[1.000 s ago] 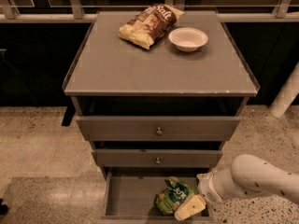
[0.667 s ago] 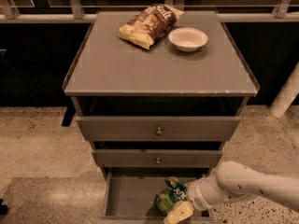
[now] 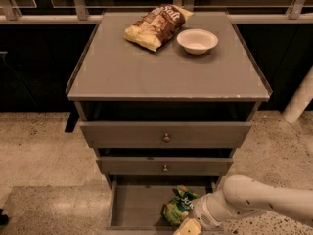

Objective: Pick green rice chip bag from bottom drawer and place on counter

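Note:
The green rice chip bag [image 3: 178, 205] lies crumpled in the open bottom drawer [image 3: 134, 207], right of its middle. My gripper [image 3: 188, 227] reaches in from the right on a white arm and sits at the bag's lower right edge, at the bottom of the view. Only one pale fingertip shows; the rest is cut off. The counter [image 3: 166, 67] is the grey cabinet top above.
A brown-and-cream chip bag [image 3: 155, 25] and a white bowl [image 3: 197, 40] sit at the back of the counter. Two upper drawers with round knobs [image 3: 166, 138] stand slightly pulled out. A white post [image 3: 299, 102] stands at right. Speckled floor surrounds the cabinet.
My arm has moved left and down across the drawer, so the gripper now sits lower at the bag's front right edge. The bag has stayed in the drawer.

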